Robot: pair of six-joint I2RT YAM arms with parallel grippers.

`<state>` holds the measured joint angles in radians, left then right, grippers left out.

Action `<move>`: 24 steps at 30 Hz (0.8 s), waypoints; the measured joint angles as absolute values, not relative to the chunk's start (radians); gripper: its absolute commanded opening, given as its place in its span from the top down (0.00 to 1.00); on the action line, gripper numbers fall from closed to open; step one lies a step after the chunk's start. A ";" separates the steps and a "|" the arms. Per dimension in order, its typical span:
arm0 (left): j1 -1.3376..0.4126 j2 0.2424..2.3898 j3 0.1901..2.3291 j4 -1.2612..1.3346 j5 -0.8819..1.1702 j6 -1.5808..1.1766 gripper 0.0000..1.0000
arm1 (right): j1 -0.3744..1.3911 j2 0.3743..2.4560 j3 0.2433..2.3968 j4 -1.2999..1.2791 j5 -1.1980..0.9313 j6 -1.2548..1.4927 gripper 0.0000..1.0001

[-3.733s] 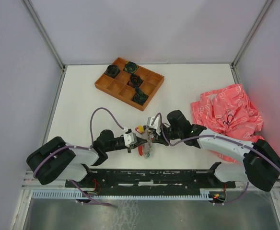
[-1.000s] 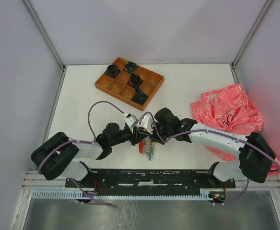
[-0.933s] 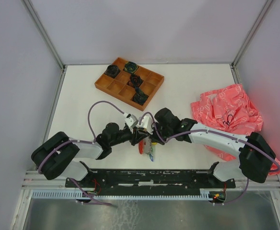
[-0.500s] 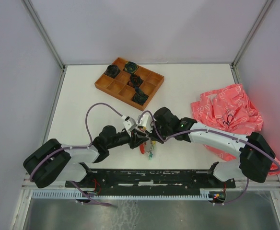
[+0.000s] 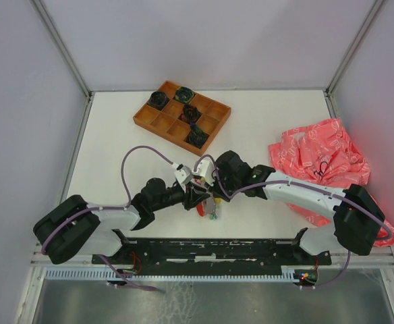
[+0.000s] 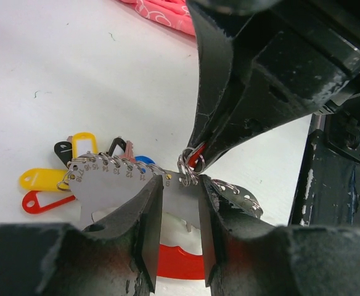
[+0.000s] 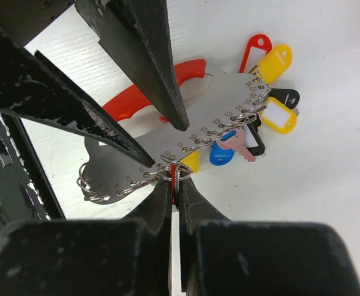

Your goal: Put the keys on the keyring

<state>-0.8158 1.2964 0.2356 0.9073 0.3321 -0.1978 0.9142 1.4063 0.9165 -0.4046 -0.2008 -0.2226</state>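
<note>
The keyring shows as a red crescent (image 7: 137, 92) joined to a grey numbered metal plate (image 7: 220, 102) that is held above the table. Keys with yellow (image 7: 272, 61), red (image 7: 254, 49), black (image 7: 285, 97) and blue (image 7: 220, 154) tags hang from wire rings along the plate's edge. My right gripper (image 7: 175, 182) is shut on a red key tag whose split ring sits at the plate's edge. My left gripper (image 6: 179, 185) is open, and its fingertips (image 7: 174, 111) rest over the plate's face. In the top view both grippers meet above the key bundle (image 5: 212, 212).
An orange compartment tray (image 5: 163, 121) with dark coiled bundles stands at the back. A crumpled pink bag (image 5: 318, 158) lies to the right under the right arm. A black rail (image 5: 217, 250) runs along the near edge.
The left arm has swung its elbow out to the left and its jaws stand a little wider. The right gripper stays shut on the red tag at the plate.
</note>
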 measured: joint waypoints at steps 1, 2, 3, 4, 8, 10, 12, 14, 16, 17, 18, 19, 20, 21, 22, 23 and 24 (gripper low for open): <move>-0.816 1.297 0.236 0.906 0.327 -0.198 0.63 | 0.914 1.406 0.916 -0.405 -0.200 -0.221 0.99; -0.816 1.299 0.237 0.906 0.326 -0.198 0.63 | 0.914 1.406 0.916 -0.405 -0.199 -0.220 0.99; -0.816 1.301 0.239 0.905 0.326 -0.198 0.63 | 0.914 1.406 0.916 -0.405 -0.199 -0.217 0.99; -0.816 1.305 0.243 0.905 0.329 -0.198 0.63 | 0.913 1.406 0.916 -0.405 -0.199 -0.213 0.99; -0.815 1.322 0.252 0.909 0.348 -0.198 0.62 | 0.907 1.406 0.917 -0.406 -0.197 -0.206 0.99; -0.815 1.329 0.252 0.916 0.353 -0.198 0.62 | 0.907 1.406 0.917 -0.410 -0.196 -0.205 0.99; -0.815 1.338 0.252 0.921 0.354 -0.198 0.63 | 0.906 1.406 0.917 -0.417 -0.193 -0.205 0.99; -0.815 1.351 0.255 0.927 0.354 -0.198 0.64 | 0.904 1.406 0.917 -0.425 -0.189 -0.202 0.99; -0.815 1.365 0.259 0.934 0.352 -0.198 0.64 | 0.901 1.406 0.917 -0.432 -0.185 -0.200 0.99; -0.814 1.373 0.261 0.938 0.352 -0.198 0.64 | 0.900 1.406 0.917 -0.436 -0.181 -0.197 0.99; -0.813 1.379 0.262 0.943 0.351 -0.198 0.64 | 0.899 1.406 0.917 -0.438 -0.180 -0.194 0.99; -0.813 1.384 0.263 0.949 0.351 -0.198 0.64 | 0.899 1.406 0.917 -0.439 -0.179 -0.193 0.99; -0.813 1.389 0.264 0.953 0.352 -0.199 0.63 | 0.898 1.406 0.917 -0.442 -0.179 -0.190 0.99; -0.813 1.394 0.265 0.959 0.353 -0.199 0.63 | 0.898 1.406 0.917 -0.443 -0.179 -0.187 0.99; -0.813 1.399 0.265 0.966 0.355 -0.201 0.63 | 0.897 1.406 0.917 -0.443 -0.179 -0.186 0.99; -0.813 1.402 0.265 0.973 0.360 -0.203 0.62 | 0.897 1.406 0.917 -0.443 -0.179 -0.186 0.99; -0.813 1.405 0.265 0.979 0.364 -0.206 0.62 | 0.897 1.406 0.917 -0.443 -0.179 -0.184 0.99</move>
<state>-0.8127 1.4052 0.2649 0.9787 0.3637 -0.2058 0.8974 1.4063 0.9173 -0.4431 -0.1795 -0.1844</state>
